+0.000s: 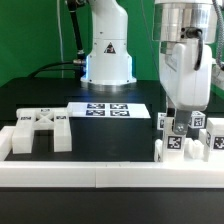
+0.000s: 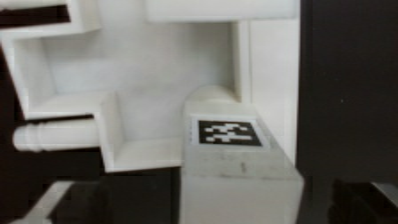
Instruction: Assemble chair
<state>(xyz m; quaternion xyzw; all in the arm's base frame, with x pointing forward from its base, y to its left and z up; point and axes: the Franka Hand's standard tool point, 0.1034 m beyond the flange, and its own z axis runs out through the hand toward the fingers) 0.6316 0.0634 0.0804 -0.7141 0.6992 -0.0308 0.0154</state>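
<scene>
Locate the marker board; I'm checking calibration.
Exterior view: the marker board lies mid-table before the robot base, between a chair part on the view's left and the gripper on its right.

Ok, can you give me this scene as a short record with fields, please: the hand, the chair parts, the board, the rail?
hand: hand low over the tagged blocks, at the exterior view's right
hand state: cannot tell if open or shut
chair parts, right: tagged blocks, white, clustered just behind the border rail
chair part, left: white piece, far from the hand
marker board: flat on the black table, middle
border rail: along the front
</scene>
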